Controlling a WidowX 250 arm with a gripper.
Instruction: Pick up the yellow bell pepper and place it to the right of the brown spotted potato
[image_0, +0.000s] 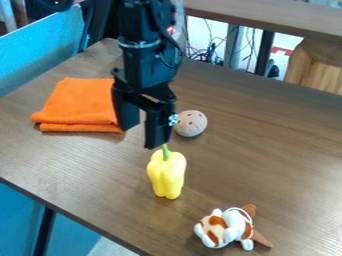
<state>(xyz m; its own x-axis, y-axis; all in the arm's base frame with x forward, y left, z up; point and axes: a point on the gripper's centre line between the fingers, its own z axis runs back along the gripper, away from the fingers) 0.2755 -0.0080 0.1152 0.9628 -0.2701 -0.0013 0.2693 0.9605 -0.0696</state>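
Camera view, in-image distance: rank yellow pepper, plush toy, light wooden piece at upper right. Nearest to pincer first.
From the pincer:
1. Yellow pepper: just below and slightly right of it in the image.
2. Plush toy: lower right, near the bottom edge of the picture.
3. Light wooden piece: upper right, beyond the table's far edge.

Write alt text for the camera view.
A black two-finger gripper hangs open and empty over a brown wooden table, near a yellow bell pepper. Beyond are a folded orange cloth and a dark-spotted beige ball; a white-and-brown toy animal lies lower right.
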